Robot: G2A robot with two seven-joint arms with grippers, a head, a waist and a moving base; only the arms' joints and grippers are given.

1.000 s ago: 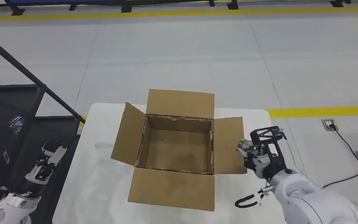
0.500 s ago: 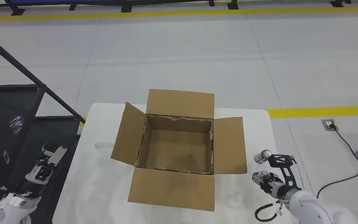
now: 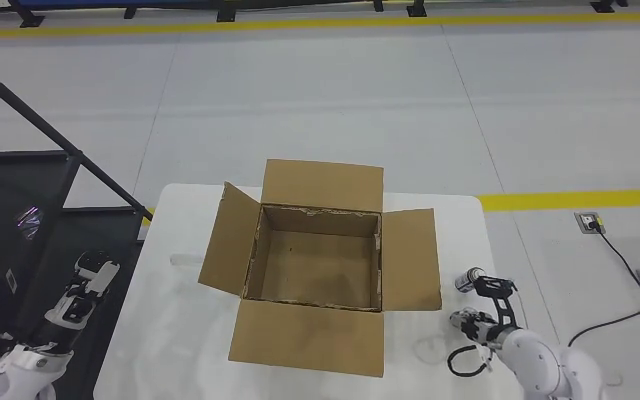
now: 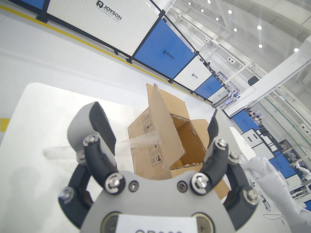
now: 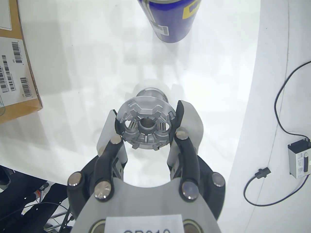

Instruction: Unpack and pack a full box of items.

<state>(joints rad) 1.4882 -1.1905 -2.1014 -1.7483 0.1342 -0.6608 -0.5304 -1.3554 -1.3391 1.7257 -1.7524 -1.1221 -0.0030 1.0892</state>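
Going by the last second, the right gripper was swung away from the right flap of the box and brought down to the lower right of the top view, low over the table. Its jaws were kept clenched on a metal hub the whole way, so nothing had been let go yet. The hub was held near a blue can stood upright on the table, apart from it, no contact seen. The box was left mid-frame with all four flaps out and nothing seen inside, so the unpacking half was judged pretty much done bar this set-down. Whether the hub was touching the tabletop couldn't be told. The left gripper was parked at the lower left, off the table edge, jaws spread wide with nothing in them, unmoved over that second.
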